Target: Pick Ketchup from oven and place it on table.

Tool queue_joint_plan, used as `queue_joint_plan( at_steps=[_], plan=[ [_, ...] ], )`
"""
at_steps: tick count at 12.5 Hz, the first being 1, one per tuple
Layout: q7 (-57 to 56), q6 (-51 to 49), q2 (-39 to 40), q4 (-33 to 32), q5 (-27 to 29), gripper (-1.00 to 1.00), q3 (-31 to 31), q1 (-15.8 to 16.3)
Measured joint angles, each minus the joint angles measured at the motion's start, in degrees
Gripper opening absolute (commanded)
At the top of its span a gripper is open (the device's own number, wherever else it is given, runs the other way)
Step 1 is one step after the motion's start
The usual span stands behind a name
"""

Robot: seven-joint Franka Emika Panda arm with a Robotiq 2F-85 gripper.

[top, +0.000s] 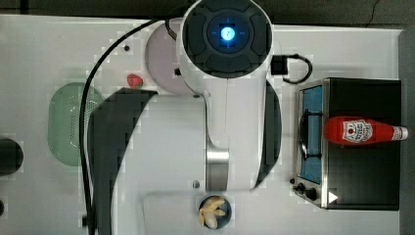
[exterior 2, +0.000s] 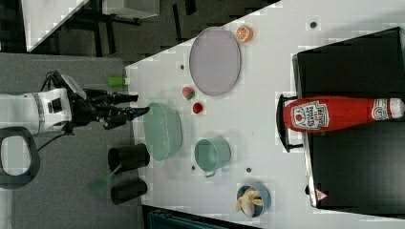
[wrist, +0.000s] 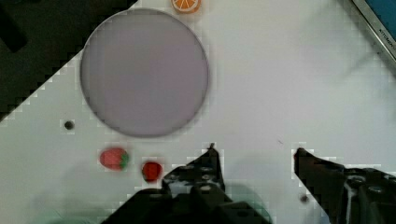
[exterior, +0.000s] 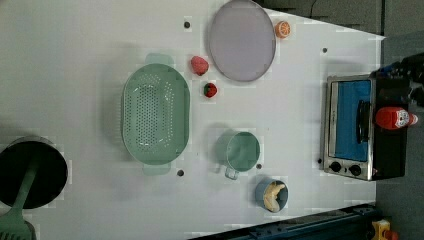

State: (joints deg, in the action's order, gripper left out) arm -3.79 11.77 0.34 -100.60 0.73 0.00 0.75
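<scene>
One ketchup bottle (exterior 2: 334,113) lies on its side atop the oven (exterior 2: 353,143), well apart from the pincer (exterior 2: 136,106), which hangs half-open and empty above the table (exterior 2: 267,95), presumably poised before reaching.

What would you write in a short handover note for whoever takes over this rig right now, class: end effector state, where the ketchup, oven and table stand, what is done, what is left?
End effector: open, empty, hanging above the table near the grey plate, far from the oven.
Ketchup: lying on its side on the black top of the oven, cap toward the top view's right, above the handle side.
Oven: door shut, at the top view's right.
Done: nothing yet; the bottle is untouched.
Left: reach over to the oven, grasp the bottle, lift it off, set it on bare tabletop.
</scene>
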Motion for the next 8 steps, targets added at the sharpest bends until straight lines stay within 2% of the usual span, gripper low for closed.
queue_joint_plan(
  at_steps=[2, 3, 5, 8],
  plan=[
    [-0.1, -12.0, -8.6, -7.1, -0.1, 0.81, -1.2, 0.2],
    [-0.1, -14.4, -12.5, -8.3, -0.1, 1.00, -1.7, -0.1],
    [-0.2, -13.8, -17.6, -5.8, -2.9, 1.00, -2.3, -1.1],
    [-0.6, -10.8, -20.6, -3.1, -2.8, 1.00, -4.0, -2.4]
  ],
)
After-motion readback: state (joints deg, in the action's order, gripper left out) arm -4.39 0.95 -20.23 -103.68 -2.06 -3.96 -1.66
